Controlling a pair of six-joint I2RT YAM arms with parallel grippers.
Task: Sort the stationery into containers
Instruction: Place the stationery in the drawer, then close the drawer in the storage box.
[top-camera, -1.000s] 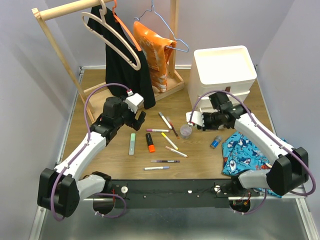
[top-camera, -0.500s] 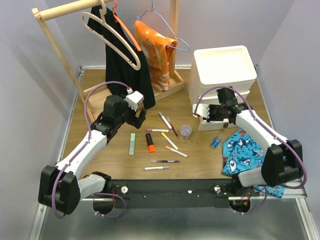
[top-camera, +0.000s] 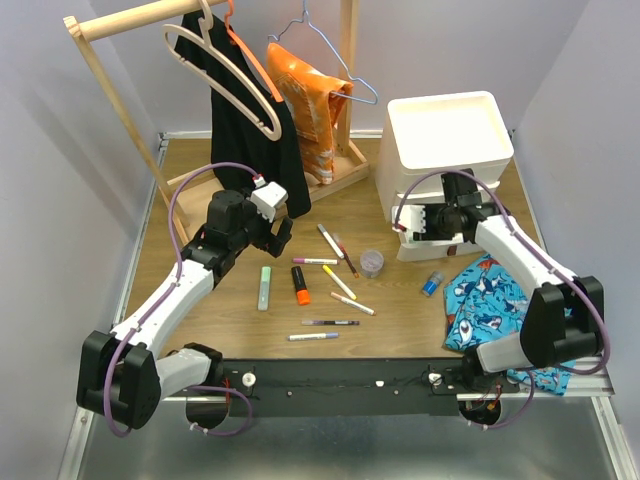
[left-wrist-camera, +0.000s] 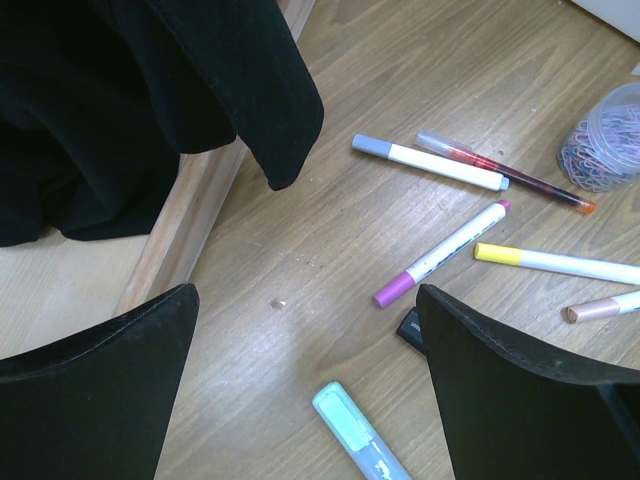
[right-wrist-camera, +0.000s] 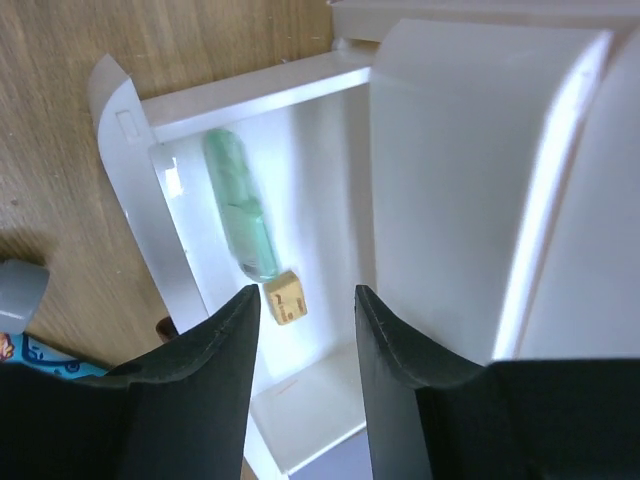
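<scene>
The right gripper was held at the front of the white drawer unit, at the right of the top view, where the lowest drawer stood open. In the right wrist view its jaws were seen a small way apart with nothing between them, and a pale green highlighter and a small tan cube were seen lying in the drawer beneath. The left gripper was held above the table left of centre, just beside the hanging black garment; its jaws were spread wide and nothing was gripped. The rest of the stationery was scattered over the middle of the table: a second pale green highlighter, an orange highlighter, a purple-capped marker, a yellow-tipped marker, several more thin pens lower in the frame, and a clear pot. A small blue piece was seen just beside the shark-print cloth at the lower right.
</scene>
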